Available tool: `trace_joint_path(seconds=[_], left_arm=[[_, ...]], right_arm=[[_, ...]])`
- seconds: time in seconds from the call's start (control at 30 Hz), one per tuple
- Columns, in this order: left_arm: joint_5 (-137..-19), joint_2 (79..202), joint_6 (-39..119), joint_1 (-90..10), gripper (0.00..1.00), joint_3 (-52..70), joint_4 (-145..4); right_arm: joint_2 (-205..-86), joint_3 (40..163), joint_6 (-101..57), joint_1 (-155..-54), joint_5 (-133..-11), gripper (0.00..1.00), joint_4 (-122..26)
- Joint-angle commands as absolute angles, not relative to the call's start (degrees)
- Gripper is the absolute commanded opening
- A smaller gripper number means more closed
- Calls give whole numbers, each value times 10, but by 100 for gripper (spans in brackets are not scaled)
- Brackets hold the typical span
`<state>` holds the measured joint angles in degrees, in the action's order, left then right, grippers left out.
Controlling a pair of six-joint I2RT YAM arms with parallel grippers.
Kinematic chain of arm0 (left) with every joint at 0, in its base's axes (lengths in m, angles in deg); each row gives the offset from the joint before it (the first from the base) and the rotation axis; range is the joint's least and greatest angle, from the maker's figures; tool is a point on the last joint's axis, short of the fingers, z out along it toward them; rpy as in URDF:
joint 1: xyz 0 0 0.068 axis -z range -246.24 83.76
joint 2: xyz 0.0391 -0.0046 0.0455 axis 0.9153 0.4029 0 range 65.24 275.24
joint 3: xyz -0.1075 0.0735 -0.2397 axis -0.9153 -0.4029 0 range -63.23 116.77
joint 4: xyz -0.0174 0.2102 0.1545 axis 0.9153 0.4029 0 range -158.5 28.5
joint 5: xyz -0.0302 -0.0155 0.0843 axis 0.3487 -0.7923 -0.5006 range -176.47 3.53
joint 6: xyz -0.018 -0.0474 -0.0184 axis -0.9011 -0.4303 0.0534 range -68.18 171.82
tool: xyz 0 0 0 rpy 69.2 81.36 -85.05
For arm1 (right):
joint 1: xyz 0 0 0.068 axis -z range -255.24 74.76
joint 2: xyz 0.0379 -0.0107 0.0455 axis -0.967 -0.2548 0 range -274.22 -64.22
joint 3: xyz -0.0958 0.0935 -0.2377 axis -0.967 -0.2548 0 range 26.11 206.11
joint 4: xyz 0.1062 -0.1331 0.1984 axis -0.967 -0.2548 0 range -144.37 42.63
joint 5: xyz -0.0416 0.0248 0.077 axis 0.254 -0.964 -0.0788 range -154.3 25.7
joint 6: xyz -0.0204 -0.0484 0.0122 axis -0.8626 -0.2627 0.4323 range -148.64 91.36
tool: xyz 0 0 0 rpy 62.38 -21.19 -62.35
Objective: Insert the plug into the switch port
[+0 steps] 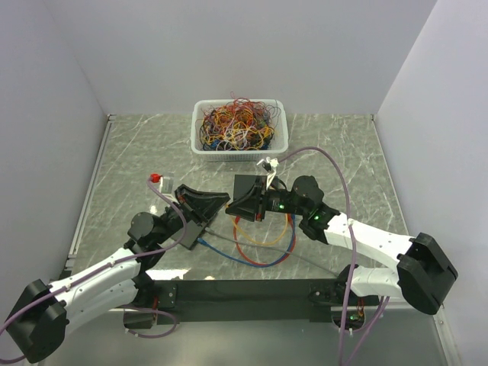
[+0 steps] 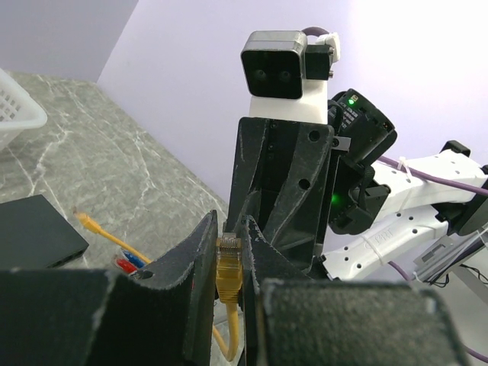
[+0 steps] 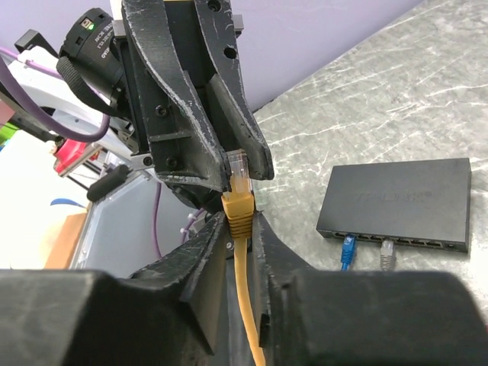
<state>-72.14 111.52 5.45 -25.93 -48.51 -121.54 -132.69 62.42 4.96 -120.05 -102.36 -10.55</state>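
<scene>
Black scuffed plastic, left gripper [image 2: 229,226]: clenched on the yellow plug [image 2: 229,263], fingers flush against both flanks, no gap showing in the left wrist view. Plug therefore between the left jaws, just inside the tips, held up off the table [image 1: 137,152]. Directly opposite, tip to tip: right gripper [image 3: 239,229], narrowed about the yellow boot itself. Clamped or only straddling, cannot tell. Switch [image 3: 396,202] flat on the table, lower than both pairs of jaws and off to one side, well apart from the plug. Port row turned toward the right wrist camera.

Handling, as judged: plug light, with a hard clear nose and a thin latch tab, probably brittle. Boot softer, less slippery. Cable springy, likely to twist the plug off line. Best hold on the boot or the rear of the body, flanks pinched, nose and tab left free ahead of the jaws for the port.

Count:
- Two grippers.
- One switch.
- Six plugs seen: one held; one loose yellow plug [image 2: 86,222] on the table beyond the left jaws, a red one and a blue one by it; one blue plug [image 3: 348,250] and one grey plug [image 3: 386,255] seated in the port row, near each other.
- One basket [image 1: 238,152], wires inside too tangled to count.
</scene>
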Motion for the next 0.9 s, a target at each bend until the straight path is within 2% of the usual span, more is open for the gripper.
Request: trace_joint_path(seconds=[0.0,0.23,0.3,0.37,0.47,0.5,0.57,0.6,0.87], left_arm=[[-712,1113,50,-258,0,-486,-1247],[-716,1117,51,-258,1,-482,-1234],[-714,1122,55,-258,8,-471,-1207],[-714,1121,58,-258,20,-466,-1190],[-737,1103,65,-258,39,-465,-1152],[-743,1098,66,-258,50,-465,-1133],[-763,1082,74,-258,60,-462,-1111],[-771,1078,77,-258,70,-459,-1098],[-913,1080,111,-260,78,-412,-890]], right_arm=[[-1330,629,57,-1198,-1039,25,-60],[-1327,628,51,-1198,-1037,11,-68],[-1322,628,46,-1197,-1033,6,-76],[-1321,628,41,-1197,-1024,1,-87],[-1315,625,29,-1197,-1014,0,-109],[-1312,624,23,-1196,-1010,0,-120],[-1308,622,17,-1195,-999,0,-131],[-1305,623,9,-1196,-994,0,-147],[-1329,669,-48,-1201,-859,0,-297]])
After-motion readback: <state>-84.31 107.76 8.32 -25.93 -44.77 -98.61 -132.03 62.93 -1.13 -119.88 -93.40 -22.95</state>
